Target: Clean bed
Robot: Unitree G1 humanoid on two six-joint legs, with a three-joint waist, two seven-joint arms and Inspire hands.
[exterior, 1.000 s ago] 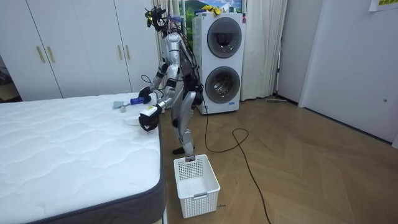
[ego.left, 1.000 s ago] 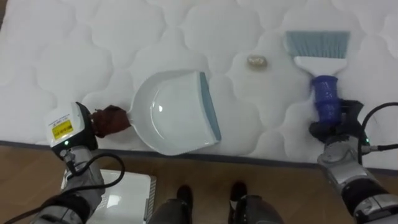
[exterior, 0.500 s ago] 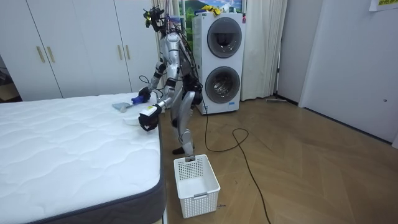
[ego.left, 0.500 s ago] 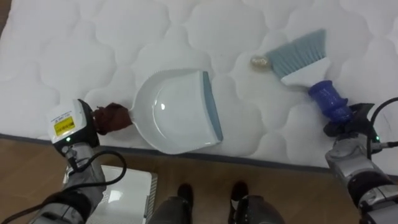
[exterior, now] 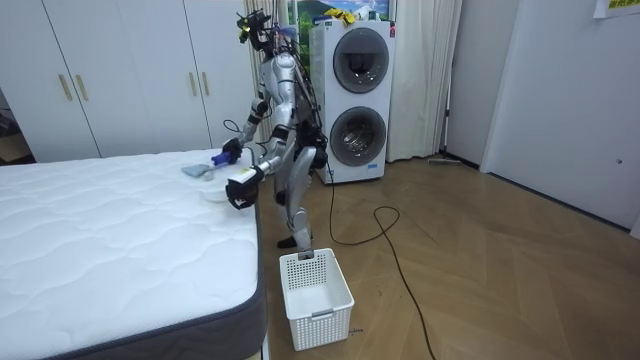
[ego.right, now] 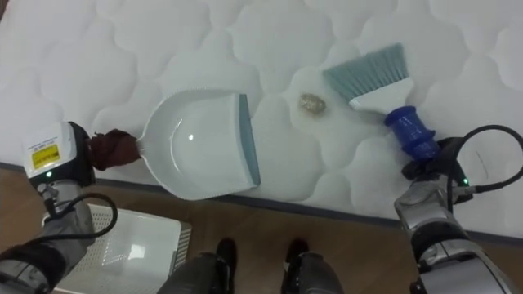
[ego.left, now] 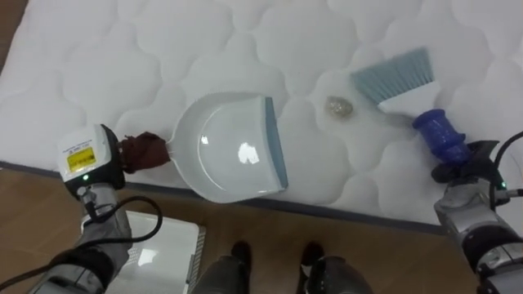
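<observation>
A white dustpan (ego.left: pixel 233 147) with a grey-blue lip lies flat on the white mattress (ego.left: pixel 163 49) near its front edge, mouth facing right. My left hand (ego.left: pixel 105 159) is shut on its brown handle (ego.left: pixel 145 151) at the bed's edge. A small crumpled scrap (ego.left: pixel 337 106) lies to the right of the pan's lip, a short gap away. Just right of the scrap rest the brush's grey-blue bristles (ego.left: pixel 392 73), the brush tilted left. My right hand (ego.left: pixel 470 162) is shut on its blue handle (ego.left: pixel 441 137). In the room view I stand bent at the bed's side (exterior: pixel 270 120).
A white slatted basket (exterior: pixel 315 285) (ego.left: pixel 159 249) stands on the wooden floor by the bed's corner, below my left arm. Stacked washing machines (exterior: pixel 355 90) and a wardrobe (exterior: pixel 130 70) are behind. The mattress stretches far ahead and to the left.
The brush tilted left and swept against the scrap, which now lies nearer the bed's edge and the pan; the bristles now rest just beside the scrap. The dustpan has stayed put.
</observation>
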